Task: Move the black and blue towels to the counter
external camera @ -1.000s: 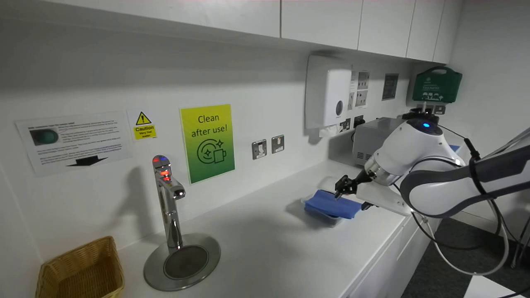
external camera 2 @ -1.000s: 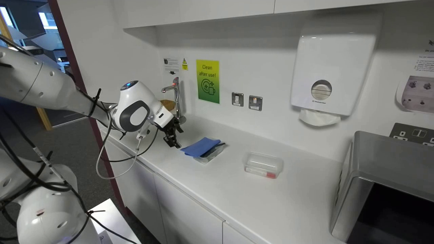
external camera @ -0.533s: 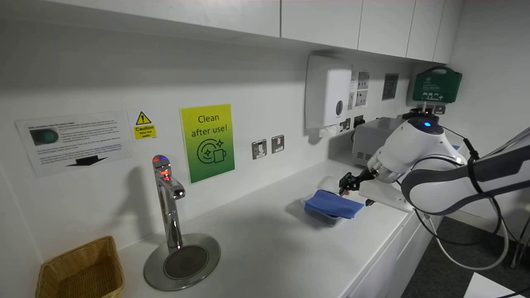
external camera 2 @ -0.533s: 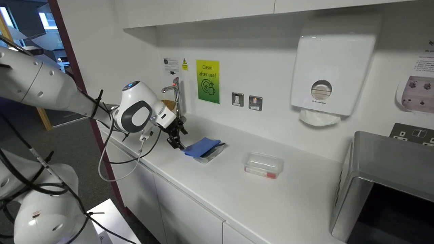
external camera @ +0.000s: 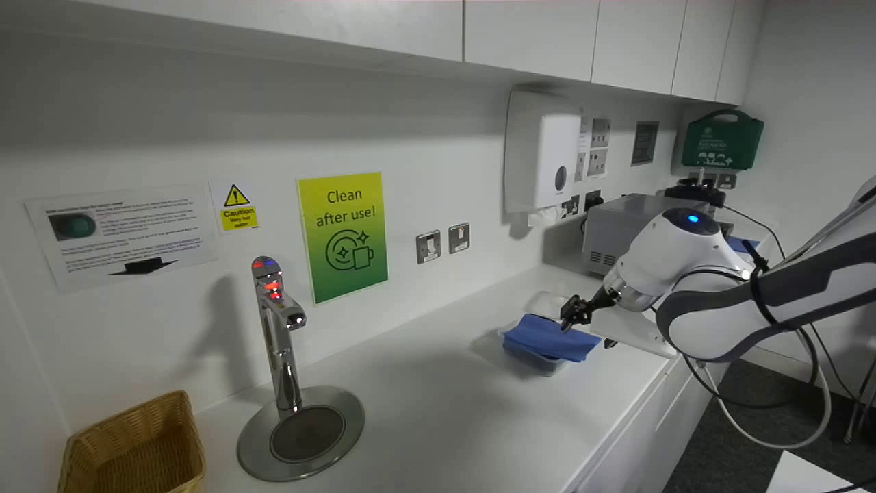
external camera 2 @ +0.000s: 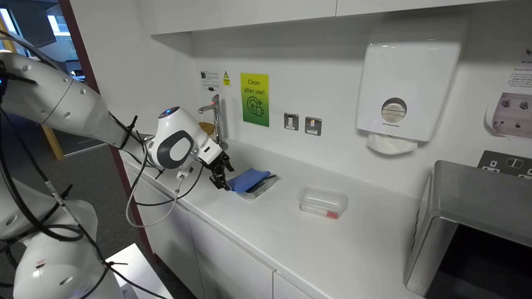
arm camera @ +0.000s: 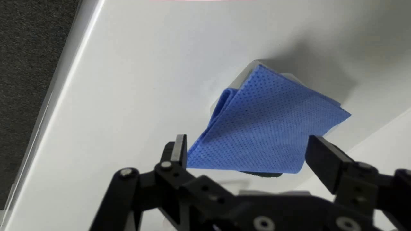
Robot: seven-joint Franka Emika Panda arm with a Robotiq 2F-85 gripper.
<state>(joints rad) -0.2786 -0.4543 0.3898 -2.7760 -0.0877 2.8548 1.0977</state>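
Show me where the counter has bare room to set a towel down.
Bare counter runs between the tap and the blue towel; another bare patch lies between the clear tub and the microwave. Crowded: around the towel's container, with the gripper close in.

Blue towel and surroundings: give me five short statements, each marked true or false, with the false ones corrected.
1. The blue towel lies over a clear container. True.
2. A dark item lies on top of the towel. False: it peeks out from beneath.
3. In the wrist view, the fingers stand apart. True.
4. The wicker basket stands beside the tap. True.
5. A second clear container stands between the tap and the towel. False: it stands between the towel and the grey appliance.
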